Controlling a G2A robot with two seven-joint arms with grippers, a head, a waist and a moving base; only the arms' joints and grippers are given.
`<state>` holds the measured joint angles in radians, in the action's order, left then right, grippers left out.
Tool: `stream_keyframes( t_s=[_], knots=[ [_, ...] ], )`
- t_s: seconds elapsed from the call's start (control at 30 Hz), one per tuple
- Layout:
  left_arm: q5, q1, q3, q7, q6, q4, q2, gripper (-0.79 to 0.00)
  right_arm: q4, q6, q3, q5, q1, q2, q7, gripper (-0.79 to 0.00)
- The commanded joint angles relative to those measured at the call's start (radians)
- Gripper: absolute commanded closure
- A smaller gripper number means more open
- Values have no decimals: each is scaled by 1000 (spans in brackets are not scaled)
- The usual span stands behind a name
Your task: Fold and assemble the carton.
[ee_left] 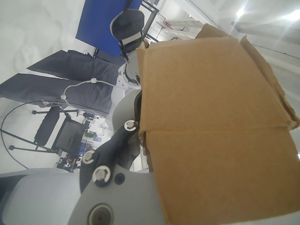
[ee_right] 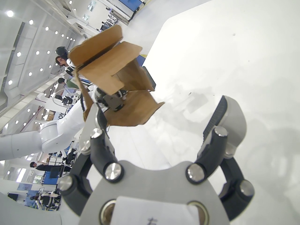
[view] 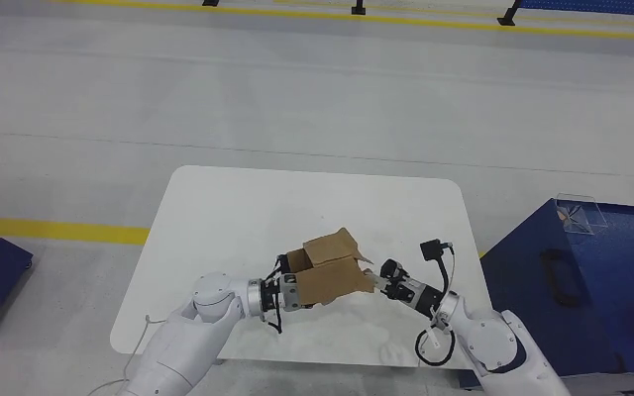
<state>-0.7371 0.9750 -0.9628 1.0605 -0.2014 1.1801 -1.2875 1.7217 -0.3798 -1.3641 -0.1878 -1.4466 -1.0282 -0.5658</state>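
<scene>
My right fingers stand spread wide, one tip just beside a loose end flap of the carton. My left fingers pinch its opposite wall, holding it up off the counter. It looks like light, thin card that creases easily, so I'd take each flap gently near its fold line.
</scene>
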Motion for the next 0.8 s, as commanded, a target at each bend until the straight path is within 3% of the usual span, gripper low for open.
stream_keyframes(
  t_s=[0.0, 0.47, 0.7, 0.77],
  knots=[
    [-2, -3, 1, -12, -5, -8, -1, 0, 13, -1, 1, -2, -5, 0, -2, -785],
    [-5, -7, -2, 25, 35, -8, -3, 0, -16, 30, -18, 15, 14, 0, -7, -785],
    [70, 17, -10, 133, 218, 50, 7, 0, -37, 43, -37, 59, 33, 2, -41, -785],
    [73, 19, -11, 140, 227, 51, 8, 0, -36, 41, -39, 58, 32, 2, -41, -785]
  ],
)
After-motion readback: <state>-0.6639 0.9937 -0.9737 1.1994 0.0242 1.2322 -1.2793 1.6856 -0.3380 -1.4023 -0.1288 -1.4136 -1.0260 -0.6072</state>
